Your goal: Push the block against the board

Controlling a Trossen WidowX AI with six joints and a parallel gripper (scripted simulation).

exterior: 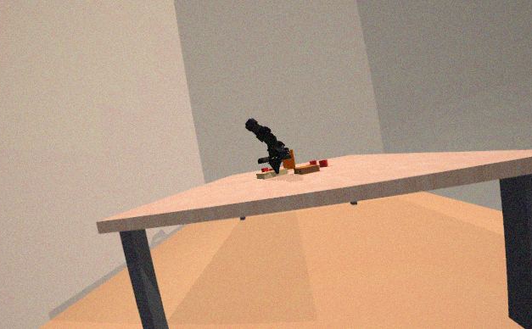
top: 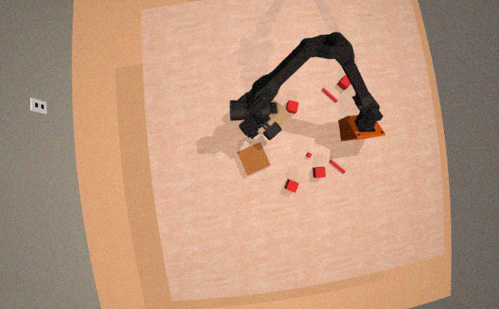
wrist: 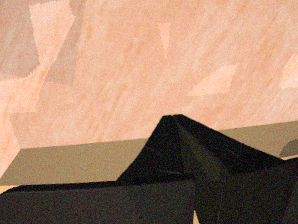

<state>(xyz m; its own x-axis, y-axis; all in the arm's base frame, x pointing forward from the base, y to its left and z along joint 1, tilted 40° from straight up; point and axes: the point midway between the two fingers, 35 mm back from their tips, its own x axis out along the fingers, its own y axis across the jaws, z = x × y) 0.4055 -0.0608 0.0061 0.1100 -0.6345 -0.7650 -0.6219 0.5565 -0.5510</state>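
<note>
The square block is orange-brown and lies flat, turned slightly, below the arm's hand in the top view. The board is a flat khaki piece, mostly hidden under the hand in the top view. In the exterior view a gap shows between board and block. My black gripper is shut and empty, pointing down at the board. In the wrist view its fingers cross in front of the board, with the tips over table surface past its long side. Contact with the board cannot be told.
A red cube stands close to the board's right end. Two more red cubes, a tiny red cube and a red stick lie right of the block. Another stick and cube lie near the arm.
</note>
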